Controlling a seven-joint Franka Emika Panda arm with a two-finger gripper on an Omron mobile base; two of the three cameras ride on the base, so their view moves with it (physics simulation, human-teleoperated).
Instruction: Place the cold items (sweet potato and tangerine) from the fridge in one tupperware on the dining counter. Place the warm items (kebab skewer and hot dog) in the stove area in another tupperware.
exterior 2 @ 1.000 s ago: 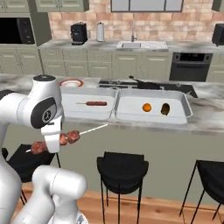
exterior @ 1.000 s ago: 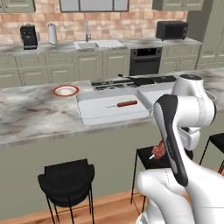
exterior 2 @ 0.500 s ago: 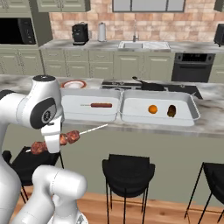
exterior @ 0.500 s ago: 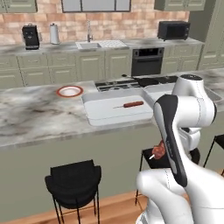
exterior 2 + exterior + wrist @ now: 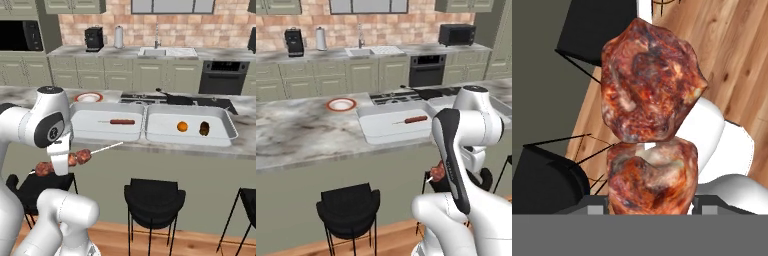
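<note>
The end effector (image 5: pixel 61 161) hangs low beside the robot's own body, below the edge of the desk (image 5: pixel 240 145), with its jaws part-way apart and clamped on the kebab skewer (image 5: pixel 75 159). In the right base view the meat chunks sit on either side of the white hand and the thin stick runs up and to the right, its tip ending just under the desk edge below the left tupperware (image 5: pixel 90 131). In the hand view two reddish-brown chunks (image 5: pixel 652 90) stand stacked right at the finger tips, over wooden floor (image 5: pixel 732 50) and a black stool (image 5: pixel 542 185). In the left base view the skewer (image 5: pixel 437 172) peeps out from behind the forearm. On the desk the two tupperwares lie side by side, touching: the left one holds the hot dog (image 5: pixel 122 121), the right tupperware (image 5: pixel 226 132) holds the tangerine (image 5: pixel 182 126) and the sweet potato (image 5: pixel 204 128), near each other. Both trays are well above and ahead of the end effector. The stove (image 5: pixel 220 103) lies just behind them.
</note>
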